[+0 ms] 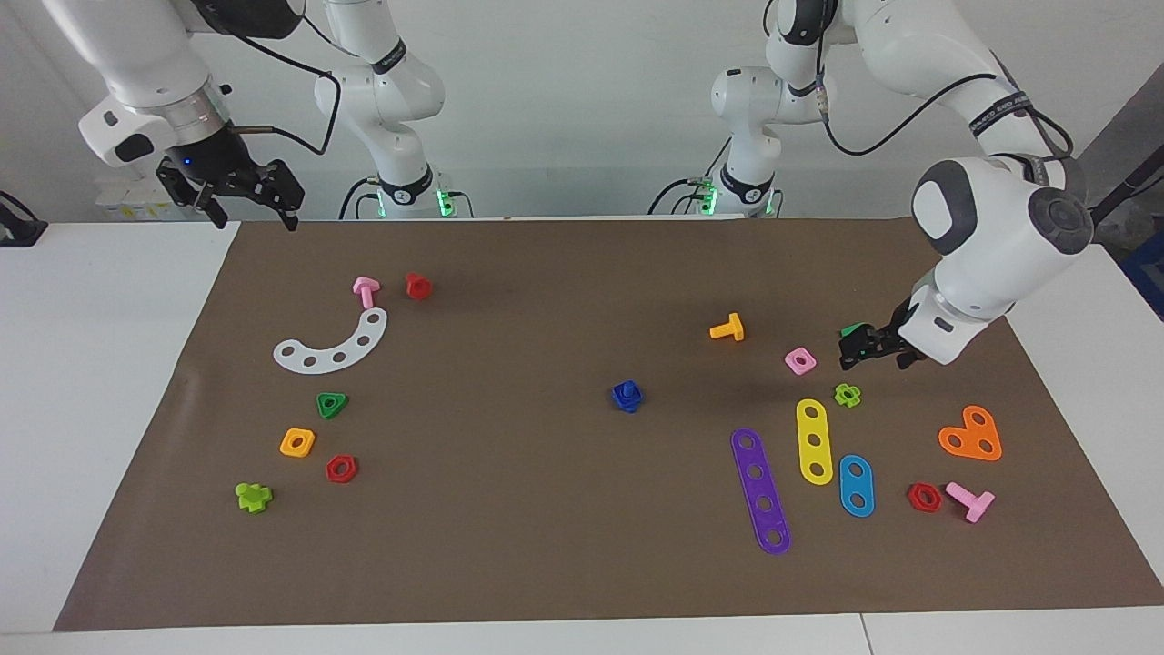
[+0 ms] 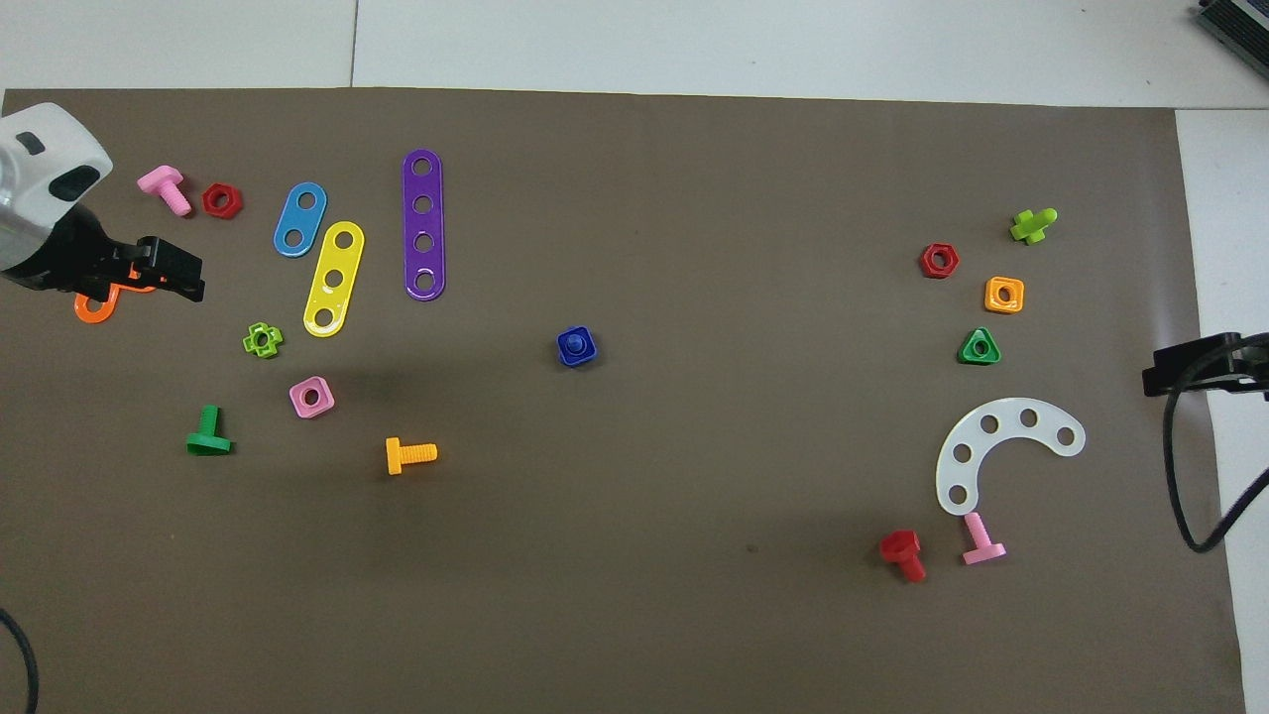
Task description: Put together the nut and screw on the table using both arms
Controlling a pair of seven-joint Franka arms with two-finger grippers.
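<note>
The dark-blue nut (image 1: pixel 627 398) lies flat near the middle of the brown mat (image 1: pixel 509 528) on the white table (image 1: pixel 100 391). The dark-blue screw (image 1: pixel 627 387) stands in its hole, stub up; the overhead view shows the nut (image 2: pixel 588 355) and the screw (image 2: pixel 572 343) as one piece. My left gripper (image 1: pixel 855 349) is open and empty, raised over the left arm's end of the mat, well apart from the pair; it also shows in the overhead view (image 2: pixel 193 280). My right gripper (image 1: pixel 255 218) is open and empty, waiting above the mat's edge at the right arm's end.
Around the left gripper lie a green bolt (image 2: pixel 208 433), pink nut (image 1: pixel 800 361), orange bolt (image 1: pixel 727 328), lime nut (image 1: pixel 847 395), orange heart plate (image 1: pixel 971 435) and yellow, light-blue and purple strips. A white arc plate (image 1: pixel 332 345), orange nut (image 1: pixel 297 442) and several small parts lie at the right arm's end.
</note>
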